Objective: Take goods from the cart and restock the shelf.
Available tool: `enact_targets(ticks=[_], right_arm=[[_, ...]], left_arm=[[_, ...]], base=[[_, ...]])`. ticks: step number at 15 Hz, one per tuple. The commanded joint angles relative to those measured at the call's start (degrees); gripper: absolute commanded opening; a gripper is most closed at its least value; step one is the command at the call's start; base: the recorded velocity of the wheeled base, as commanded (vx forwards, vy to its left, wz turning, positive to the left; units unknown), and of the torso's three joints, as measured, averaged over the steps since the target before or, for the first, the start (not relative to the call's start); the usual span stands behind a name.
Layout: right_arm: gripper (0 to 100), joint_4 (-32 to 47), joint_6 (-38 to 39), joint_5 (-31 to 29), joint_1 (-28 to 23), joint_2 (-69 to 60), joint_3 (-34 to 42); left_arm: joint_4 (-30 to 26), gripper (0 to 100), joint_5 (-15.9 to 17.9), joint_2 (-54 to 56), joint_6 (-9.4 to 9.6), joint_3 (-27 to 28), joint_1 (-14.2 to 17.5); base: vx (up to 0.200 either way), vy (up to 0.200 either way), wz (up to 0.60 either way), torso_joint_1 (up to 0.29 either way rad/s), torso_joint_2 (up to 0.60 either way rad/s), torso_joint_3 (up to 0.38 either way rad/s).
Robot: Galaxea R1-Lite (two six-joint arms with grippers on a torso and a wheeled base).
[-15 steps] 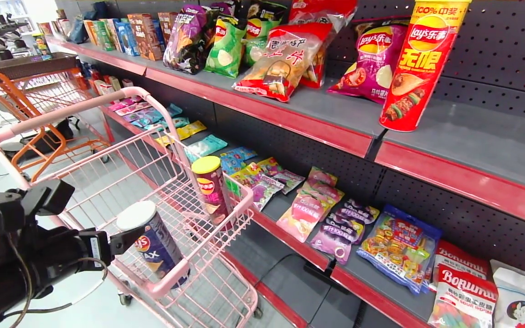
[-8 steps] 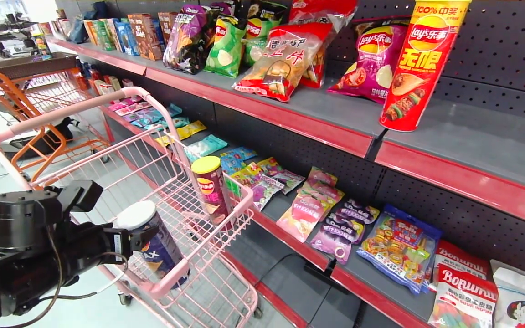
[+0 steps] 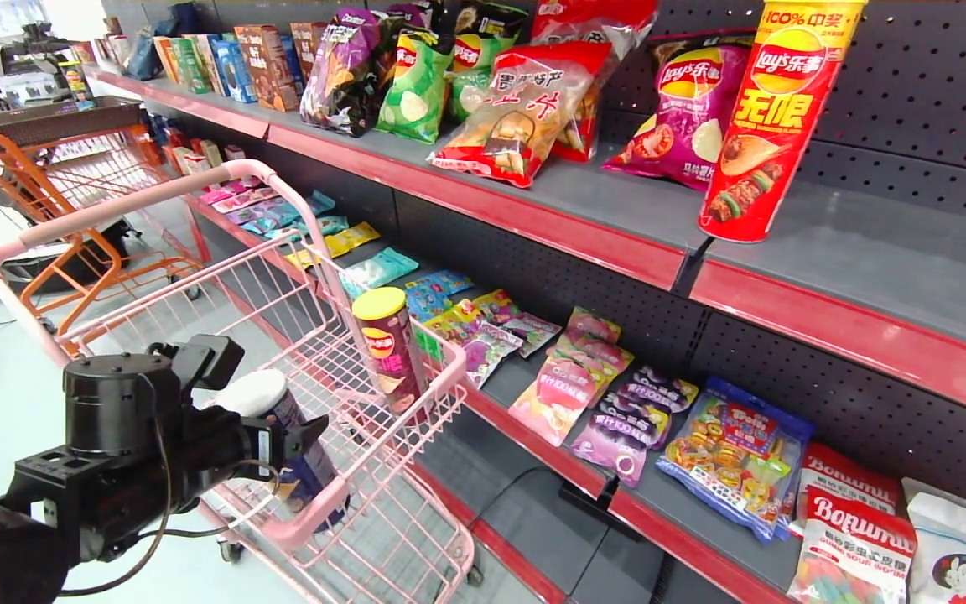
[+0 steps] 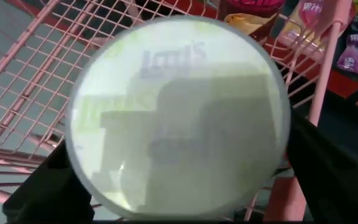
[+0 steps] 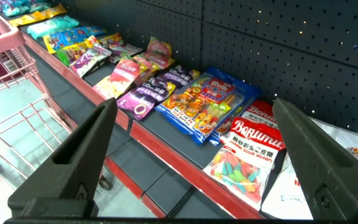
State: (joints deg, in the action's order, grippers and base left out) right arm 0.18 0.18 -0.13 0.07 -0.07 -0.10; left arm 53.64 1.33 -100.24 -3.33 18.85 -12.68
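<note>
blue crisps can (image 3: pixel 298 457) stood upright inside the pink cart (image 3: pixel 441 382), in the cart's near corner and against its wire wall, with its pale lid (image 4: pixel 179 118) facing up. that upright stance probably suited the job, since it left the lid end free to be taken from above the cart's rim. the left gripper (image 3: pixel 261 394) hung at the cart's near side, level with the top of the can, and its fingers (image 3: pixel 307 432) were spread, one on each flank of the lid, so the can's top lay between them rather than beside them. from the left wrist view the lid sat nearly centred between the two dark fingers (image 4: pixel 328 174), which read as lined up for a squeeze; whether the pads already touched the can's wall could not be told, and no firm pinch was evident. a second can, maroon with a yellow lid (image 3: pixel 389 348), stood upright at the cart's far side, apart from the blue one and clear of the fingers. beyond the cart, the upper shelf (image 3: pixel 869 243) carried a tall red can (image 3: pixel 772 117) with bare grey board next to it, a likely place for the restock. the right gripper (image 5: pixel 197 155) was out to the right of the cart, pointing almost level toward the sweet packets (image 5: pixel 207 99) on the lower shelf, its fingers (image 5: pixel 67 174) wide apart and holding nothing, probably kept out of the left arm's way.
</note>
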Motion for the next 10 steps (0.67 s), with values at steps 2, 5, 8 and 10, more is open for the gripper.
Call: enact_targets(ticks=[2,5,8,10], right_arm=[[100,-0.01,-0.01,0.05,0.01,0.07,0.01],[100,-0.01,-0.01,0.13,0.01,0.07,0.01],[100,-0.01,-0.01,0.13,0.01,0.07,0.01],[100,-0.01,0.08,0.13,0.01,0.07,0.01]], left_arm=[[0.94,100,-0.01,-3.38,0.34,0.05,-1.21],[1.82,100,-0.19,-4.52,0.34,0.05,-2.09],[6.83,0,-0.98,-6.81,0.34,-0.30,-2.18],[6.83,0,-0.98,-6.72,0.34,-0.57,-2.18]], base=[[0.000,0.000,0.00,0.000,0.00,0.000],[0.000,0.000,0.00,0.000,0.00,0.000],[0.000,0.000,0.00,0.000,0.00,0.000],[0.000,0.000,0.00,0.000,0.00,0.000]])
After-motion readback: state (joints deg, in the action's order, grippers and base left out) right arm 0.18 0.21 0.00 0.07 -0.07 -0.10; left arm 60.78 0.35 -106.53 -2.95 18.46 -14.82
